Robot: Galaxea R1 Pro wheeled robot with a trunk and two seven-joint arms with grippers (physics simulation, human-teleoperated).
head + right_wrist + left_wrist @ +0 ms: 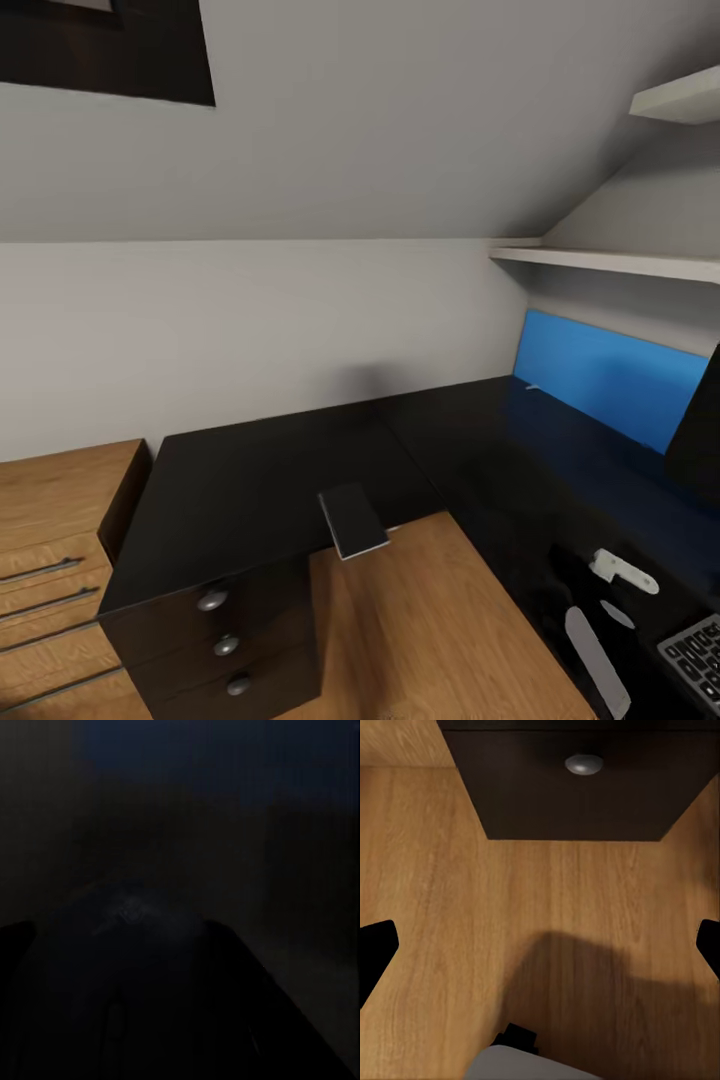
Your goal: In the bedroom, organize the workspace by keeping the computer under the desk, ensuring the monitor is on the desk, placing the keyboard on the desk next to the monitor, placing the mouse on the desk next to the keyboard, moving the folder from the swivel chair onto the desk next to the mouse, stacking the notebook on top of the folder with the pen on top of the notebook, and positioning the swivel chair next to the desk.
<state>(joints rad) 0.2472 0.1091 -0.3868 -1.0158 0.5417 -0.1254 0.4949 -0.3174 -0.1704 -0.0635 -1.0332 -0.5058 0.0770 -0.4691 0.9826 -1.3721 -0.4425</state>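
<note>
keyboard (697, 655) cut off at frame edge; left fingers (376, 945) spread, right's state unclear

On the glossy black L-shaped surface (250, 480) the dark grey notebook (353, 520) lay flat, overhanging its inner edge, the bright blue panel (600, 375) leaned against the far wall, and a keyboard (698, 655) corner showed nearby.

The keyboard (697, 655) and the monitor (697, 425) are running off the head view's right edge.
</note>
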